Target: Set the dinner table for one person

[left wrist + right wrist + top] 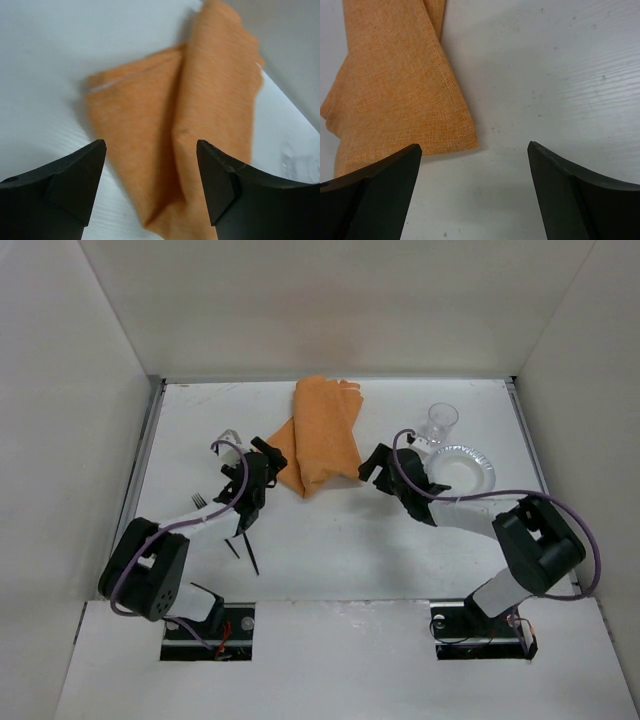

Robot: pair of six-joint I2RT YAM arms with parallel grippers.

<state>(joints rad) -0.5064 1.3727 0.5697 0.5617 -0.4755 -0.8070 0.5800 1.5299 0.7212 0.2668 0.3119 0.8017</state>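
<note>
The white dinner table [350, 550] carries a crumpled, folded orange cloth [322, 435] at the middle back. My left gripper [262, 455] is open and empty just over the cloth's near left corner; in the left wrist view the cloth [200, 110] lies between and beyond its jaws [150, 145]. My right gripper [375, 465] is open and empty beside the cloth's near right corner [395, 95]; bare table shows between its jaws [475, 147]. A clear glass [438, 423] stands behind a shiny round plate [462, 468] at the right.
Black cutlery lies near the left arm: a fork [200, 502] and a knife [248, 552]. Metal rails [146, 455] edge the table, and white walls enclose it.
</note>
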